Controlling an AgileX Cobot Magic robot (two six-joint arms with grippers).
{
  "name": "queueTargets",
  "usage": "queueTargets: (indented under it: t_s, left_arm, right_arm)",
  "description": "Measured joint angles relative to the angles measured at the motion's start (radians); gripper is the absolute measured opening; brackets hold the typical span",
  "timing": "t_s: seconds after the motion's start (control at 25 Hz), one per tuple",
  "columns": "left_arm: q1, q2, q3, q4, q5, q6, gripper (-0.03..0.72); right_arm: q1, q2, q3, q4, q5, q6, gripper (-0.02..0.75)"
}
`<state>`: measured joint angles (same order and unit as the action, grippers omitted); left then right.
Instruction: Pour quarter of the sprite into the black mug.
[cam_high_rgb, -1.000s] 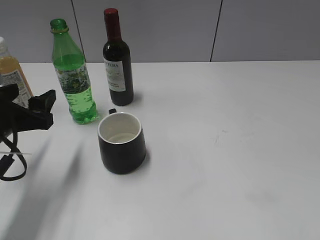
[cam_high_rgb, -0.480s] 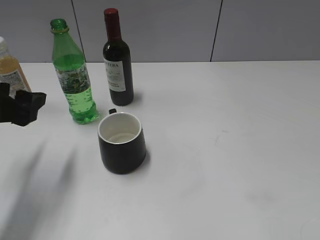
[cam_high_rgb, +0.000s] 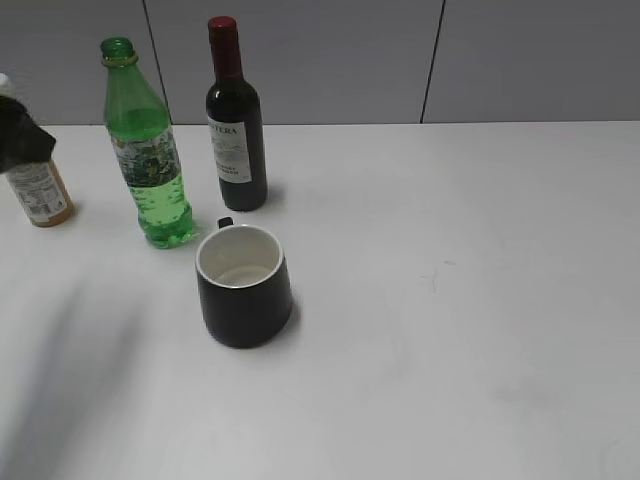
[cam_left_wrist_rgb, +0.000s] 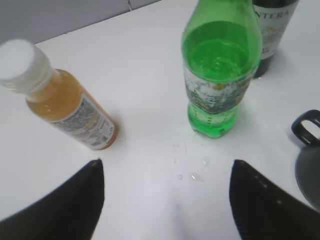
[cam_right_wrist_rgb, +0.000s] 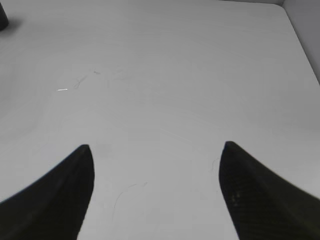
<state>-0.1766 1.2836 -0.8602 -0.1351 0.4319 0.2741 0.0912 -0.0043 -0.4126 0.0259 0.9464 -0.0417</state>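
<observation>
The sprite stands upright on the table, capped, at the back left, its long axis straight up. From the left end effector it lies ahead and a little to the right, with bare table and a few droplets between them; the fingers stand wide apart and hold nothing. That arm is clearly the nearer one, showing only as a dark blur at the left edge of the exterior view. The right end effector is also spread wide and empty, over bare table well off to the right.

The black mug sits just in front and to the right of the sprite, mouth up. The wine bottle stands close on the sprite's right, the juice bottle off to its left. To my eye the left side is the freer approach, though the juice bottle crowds it somewhat.
</observation>
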Motion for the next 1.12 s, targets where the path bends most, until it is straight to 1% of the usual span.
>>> queueTargets:
  t_s: [0.08, 0.16, 0.24, 0.36, 0.52, 0.64, 0.84, 1.12]
  left_arm:
    - [0.0, 0.0, -0.072, 0.069, 0.096, -0.079, 0.593]
    - [0.002, 0.0, -0.143, 0.116, 0.19, -0.111, 0.592]
    - [0.015, -0.001, -0.192, 0.135, 0.253, -0.123, 0.592]
    - [0.061, -0.005, -0.225, 0.135, 0.315, -0.13, 0.592]
    - [0.14, -0.012, -0.226, 0.142, 0.419, -0.132, 0.592]
    - [0.173, -0.044, -0.226, 0.145, 0.483, -0.132, 0.591]
    - [0.179, -0.16, -0.202, 0.117, 0.536, -0.121, 0.591]
    - [0.179, -0.379, -0.04, 0.096, 0.54, -0.09, 0.591]
  right_arm:
    - [0.0, 0.0, 0.0, 0.0, 0.0, 0.0, 0.59]
    - [0.0, 0.0, 0.0, 0.0, 0.0, 0.0, 0.59]
    - [0.0, 0.0, 0.0, 0.0, 0.0, 0.0, 0.59]
    - [0.0, 0.0, 0.0, 0.0, 0.0, 0.0, 0.59]
    - [0.0, 0.0, 0.0, 0.0, 0.0, 0.0, 0.59]
    - [0.0, 0.0, 0.0, 0.0, 0.0, 0.0, 0.59]
    - [0.0, 0.0, 0.0, 0.0, 0.0, 0.0, 0.59]
    - [0.0, 0.0, 0.0, 0.0, 0.0, 0.0, 0.59]
